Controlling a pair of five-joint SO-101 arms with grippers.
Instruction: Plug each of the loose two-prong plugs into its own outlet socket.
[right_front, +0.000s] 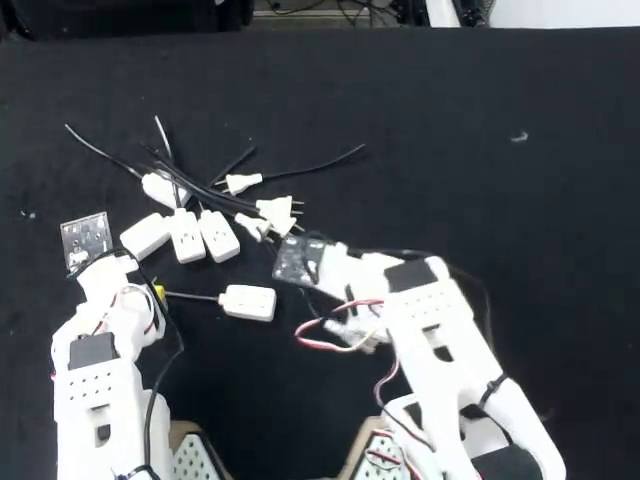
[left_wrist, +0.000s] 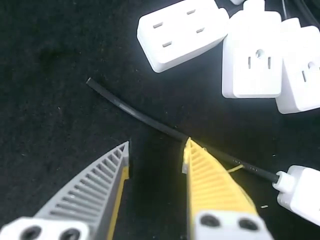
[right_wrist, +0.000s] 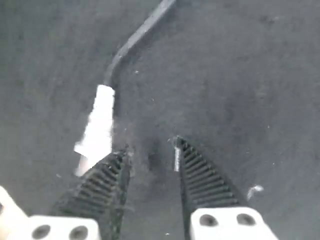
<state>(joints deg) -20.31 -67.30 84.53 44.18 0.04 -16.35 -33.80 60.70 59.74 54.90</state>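
Note:
Three white outlet sockets (left_wrist: 182, 31) (left_wrist: 252, 55) (left_wrist: 302, 70) lie side by side beyond my left gripper (left_wrist: 155, 150). It is open and empty, its yellow finger (left_wrist: 210, 175) resting over a black cable (left_wrist: 140, 117). That cable leads to a fourth socket (right_front: 248, 302). My right gripper (right_wrist: 150, 150) is open just above the table, with a white two-prong plug (right_wrist: 97, 130) and its black cable beside one black finger (right_wrist: 107, 175). More loose plugs (right_front: 240, 183) (right_front: 278, 210) lie among crossed cables behind the sockets.
Black cables (right_front: 200, 180) fan out across the table's left middle. A small circuit board is mounted on the left arm (right_front: 95, 360). Bare black table (right_front: 500, 180) stretches to the right and far side.

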